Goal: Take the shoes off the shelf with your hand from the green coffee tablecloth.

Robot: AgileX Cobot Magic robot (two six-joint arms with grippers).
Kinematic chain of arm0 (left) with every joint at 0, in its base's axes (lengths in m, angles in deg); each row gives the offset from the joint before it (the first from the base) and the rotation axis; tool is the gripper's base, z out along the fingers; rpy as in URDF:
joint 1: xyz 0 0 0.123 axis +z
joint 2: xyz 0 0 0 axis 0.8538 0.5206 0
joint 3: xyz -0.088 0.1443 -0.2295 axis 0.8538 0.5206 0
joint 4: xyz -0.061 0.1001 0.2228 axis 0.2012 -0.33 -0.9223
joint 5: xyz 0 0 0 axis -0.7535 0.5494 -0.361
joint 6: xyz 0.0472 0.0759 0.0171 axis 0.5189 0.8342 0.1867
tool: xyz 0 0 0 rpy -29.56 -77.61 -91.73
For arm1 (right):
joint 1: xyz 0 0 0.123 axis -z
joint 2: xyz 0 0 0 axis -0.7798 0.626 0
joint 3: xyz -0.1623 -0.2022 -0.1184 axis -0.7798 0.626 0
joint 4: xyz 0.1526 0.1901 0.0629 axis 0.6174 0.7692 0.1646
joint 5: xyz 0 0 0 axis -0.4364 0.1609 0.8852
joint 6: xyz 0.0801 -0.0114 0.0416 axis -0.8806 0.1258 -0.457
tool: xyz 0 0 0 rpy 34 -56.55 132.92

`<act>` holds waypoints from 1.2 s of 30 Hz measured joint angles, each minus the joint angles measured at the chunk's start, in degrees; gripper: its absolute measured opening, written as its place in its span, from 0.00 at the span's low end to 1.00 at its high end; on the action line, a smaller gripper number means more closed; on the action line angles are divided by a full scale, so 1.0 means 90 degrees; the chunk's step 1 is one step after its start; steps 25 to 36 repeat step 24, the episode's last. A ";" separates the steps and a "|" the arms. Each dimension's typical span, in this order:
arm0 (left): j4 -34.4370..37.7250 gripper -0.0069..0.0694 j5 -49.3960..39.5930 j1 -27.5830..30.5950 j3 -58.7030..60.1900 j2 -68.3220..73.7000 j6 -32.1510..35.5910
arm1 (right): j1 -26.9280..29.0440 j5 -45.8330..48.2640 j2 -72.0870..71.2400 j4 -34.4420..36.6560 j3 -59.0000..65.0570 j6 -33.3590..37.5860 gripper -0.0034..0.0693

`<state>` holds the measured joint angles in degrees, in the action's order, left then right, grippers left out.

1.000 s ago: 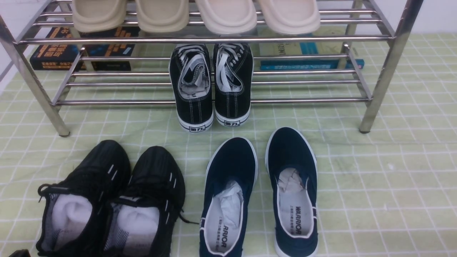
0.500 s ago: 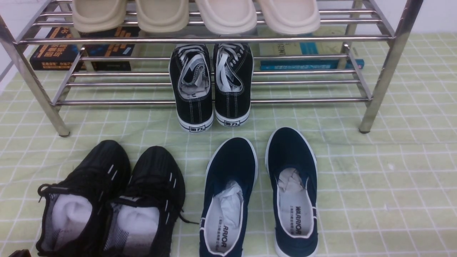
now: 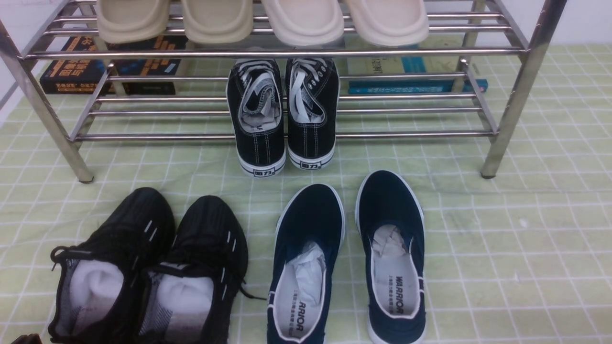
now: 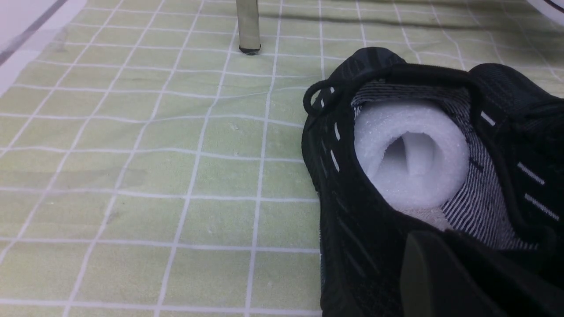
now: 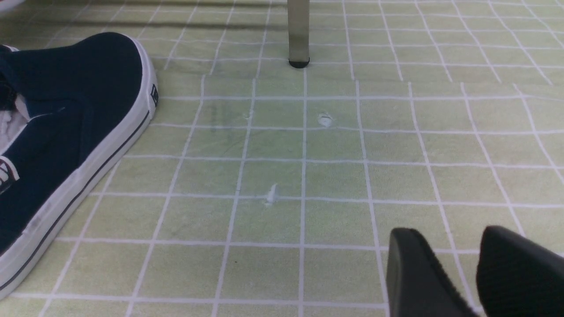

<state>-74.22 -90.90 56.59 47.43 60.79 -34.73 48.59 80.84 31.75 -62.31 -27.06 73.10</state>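
The all-black knit sneakers (image 3: pixel 148 267) stand side by side on the green checked tablecloth (image 3: pixel 526 248), in front of the steel shelf (image 3: pixel 406 135), white stuffing showing. In the left wrist view one sneaker (image 4: pixel 387 132) fills the right side. My left gripper (image 4: pixel 445 240) sits just behind its heel; one finger (image 4: pixel 421 273) shows clearly, the jaws look closed and hold nothing. Only a dark corner of it (image 3: pixel 26 339) shows in the front view. My right gripper (image 5: pixel 451 233) is part open and empty, low over bare cloth.
Navy white-edged slip-ons (image 3: pixel 349 258) lie right of the sneakers, one also in the right wrist view (image 5: pixel 66 132). Black canvas lace-ups (image 3: pixel 282 114) sit on the lower tier, beige slippers (image 3: pixel 263 19) on the upper. Books (image 3: pixel 110 67) lie behind. Shelf legs (image 4: pixel 248 26) (image 5: pixel 298 31) stand ahead.
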 joint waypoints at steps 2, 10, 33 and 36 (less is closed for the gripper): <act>0.0000 0.17 0.0000 0.0000 0.0000 0.0000 0.0000 | 0.0000 0.0000 0.0000 0.0000 0.0000 0.0000 0.38; 0.0000 0.18 0.0000 0.0000 0.0000 0.0000 0.0000 | 0.0000 0.0000 0.0000 0.0000 0.0000 0.0000 0.38; -0.0709 0.19 -0.0030 0.0000 0.0000 0.0000 0.0000 | 0.0000 0.0000 0.0000 0.0000 0.0000 0.0000 0.38; -0.0709 0.19 -0.0030 0.0000 0.0000 0.0000 0.0000 | 0.0000 0.0000 0.0000 0.0000 0.0000 0.0000 0.38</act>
